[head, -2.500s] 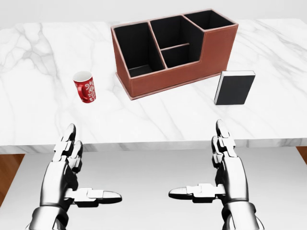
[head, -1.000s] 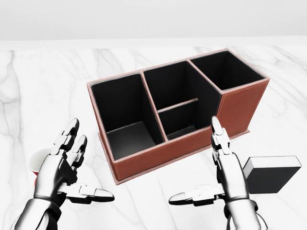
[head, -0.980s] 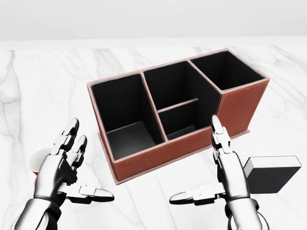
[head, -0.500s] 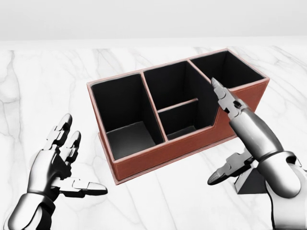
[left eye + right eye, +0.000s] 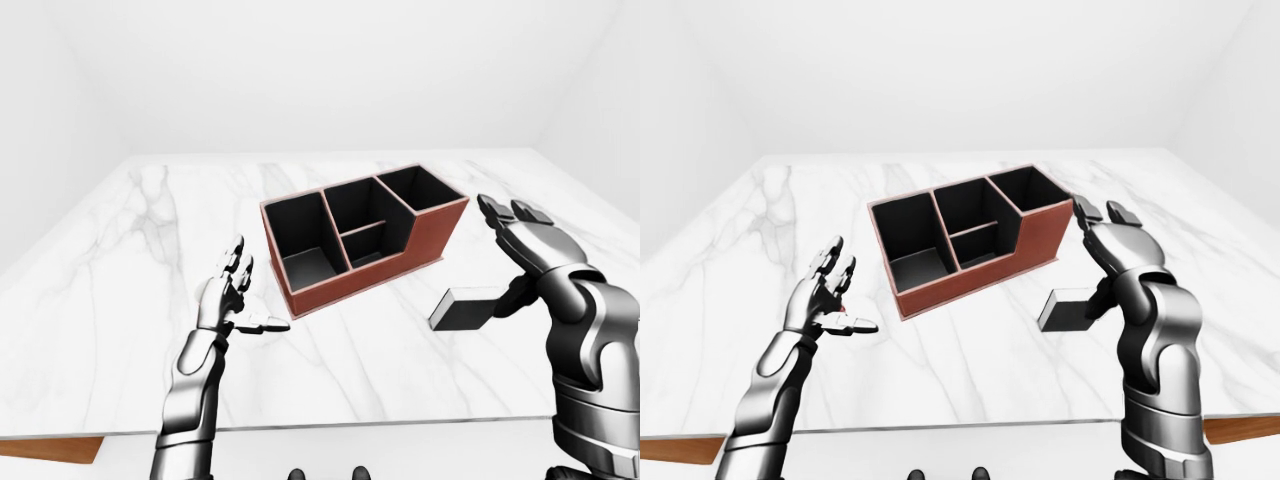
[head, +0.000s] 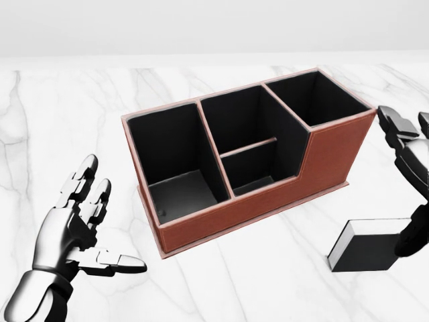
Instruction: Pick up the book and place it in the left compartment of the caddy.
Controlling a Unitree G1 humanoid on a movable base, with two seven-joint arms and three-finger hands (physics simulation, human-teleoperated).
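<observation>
The brown caddy (image 6: 255,194) with black compartments stands at an angle in the middle of the head view. Its left compartment (image 6: 175,168) is empty. The black book (image 6: 365,245) stands upright on the marble at lower right, apart from the caddy. My right hand (image 6: 406,176) is open at the right edge, its fingers spread upward above the book's right end and its thumb down beside that end. My left hand (image 6: 107,218) is open and empty at lower left, left of the caddy.
The white marble table (image 5: 150,230) stretches wide around the caddy, with its near edge (image 5: 350,425) low in the left-eye view. White walls stand beyond it.
</observation>
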